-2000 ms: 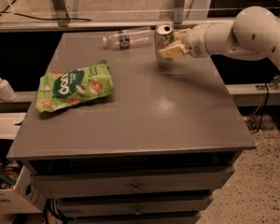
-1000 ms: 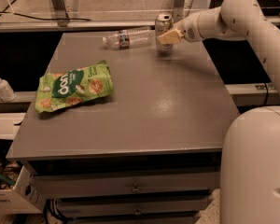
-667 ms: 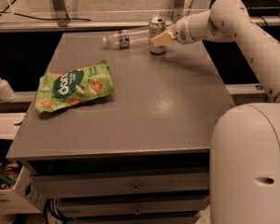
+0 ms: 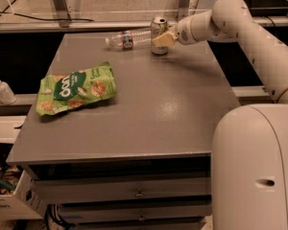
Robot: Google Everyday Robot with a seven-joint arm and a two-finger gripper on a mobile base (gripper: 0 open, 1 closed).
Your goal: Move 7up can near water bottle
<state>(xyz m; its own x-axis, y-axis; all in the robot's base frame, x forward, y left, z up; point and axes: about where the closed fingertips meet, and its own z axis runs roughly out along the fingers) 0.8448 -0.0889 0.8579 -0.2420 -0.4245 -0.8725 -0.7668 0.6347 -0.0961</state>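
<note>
By ribbed bottle, end effector is at can.

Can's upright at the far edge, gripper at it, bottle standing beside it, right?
No: the camera view shows the bottle lying on its side. The can is upright at the far edge, gripper at it, bottle beside it.

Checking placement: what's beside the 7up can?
The water bottle lies on its side just left of the 7up can, by the far edge of the table. The gripper is at the can; whether they touch is hidden.
</note>
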